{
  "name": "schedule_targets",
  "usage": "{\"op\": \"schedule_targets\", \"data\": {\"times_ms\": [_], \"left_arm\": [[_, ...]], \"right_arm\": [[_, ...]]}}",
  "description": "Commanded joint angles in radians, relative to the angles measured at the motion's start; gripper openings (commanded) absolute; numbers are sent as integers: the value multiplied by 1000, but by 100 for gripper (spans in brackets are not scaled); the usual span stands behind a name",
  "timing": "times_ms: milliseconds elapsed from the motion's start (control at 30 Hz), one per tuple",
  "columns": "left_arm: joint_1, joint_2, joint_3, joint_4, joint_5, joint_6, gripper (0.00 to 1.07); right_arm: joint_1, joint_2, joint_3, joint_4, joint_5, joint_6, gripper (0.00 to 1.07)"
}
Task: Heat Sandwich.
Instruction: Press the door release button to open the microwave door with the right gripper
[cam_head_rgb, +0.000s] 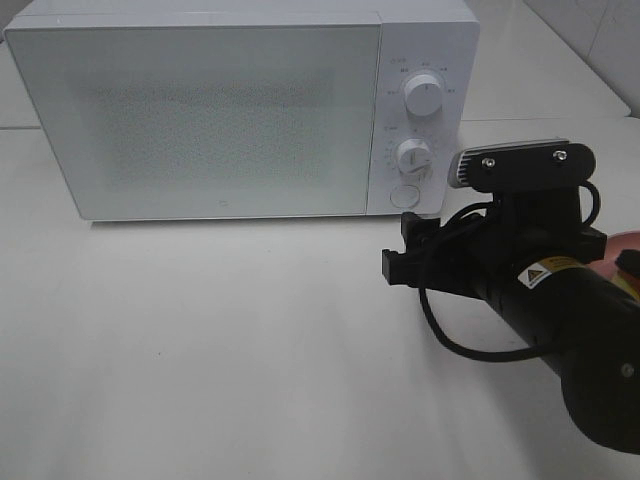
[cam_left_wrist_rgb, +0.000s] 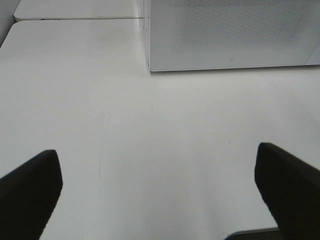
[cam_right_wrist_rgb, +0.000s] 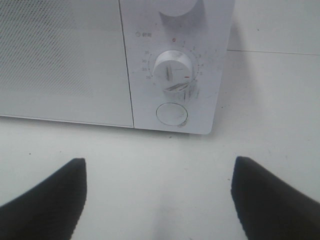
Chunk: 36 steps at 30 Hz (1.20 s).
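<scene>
While the right gripper (cam_head_rgb: 402, 248) hovers wide and empty at lower right, facing the closed microwave (cam_head_rgb: 200, 110), the left gripper (cam_left_wrist_rgb: 157, 152) gapes wide, holding nothing, above the table (cam_left_wrist_rgb: 150, 125)

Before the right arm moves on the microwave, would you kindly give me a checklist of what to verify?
1. Microwave door shut: ok.
2. Right gripper open, holding nothing: ok.
3. Right gripper facing the round button under the lower knob, not touching it: ok.
4. Left gripper open over the table, apart from the microwave: ok.
5. Sandwich position: cannot tell, not seen in any view.
</scene>
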<state>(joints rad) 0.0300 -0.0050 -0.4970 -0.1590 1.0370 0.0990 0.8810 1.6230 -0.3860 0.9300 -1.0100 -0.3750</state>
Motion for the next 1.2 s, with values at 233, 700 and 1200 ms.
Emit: {"op": "schedule_targets", "data": {"times_ms": [233,700,1200], "left_arm": [[-5,-26,5,-6,-10,-3,103],[-5,-26,5,-6,-10,-3,103],[-5,-26,5,-6,-10,-3,103]], "right_arm": [[4,3,-12,0,-25,11,76],[4,3,-12,1,-59,810,43],[4,3,-19,0,9,1395,0]]}}
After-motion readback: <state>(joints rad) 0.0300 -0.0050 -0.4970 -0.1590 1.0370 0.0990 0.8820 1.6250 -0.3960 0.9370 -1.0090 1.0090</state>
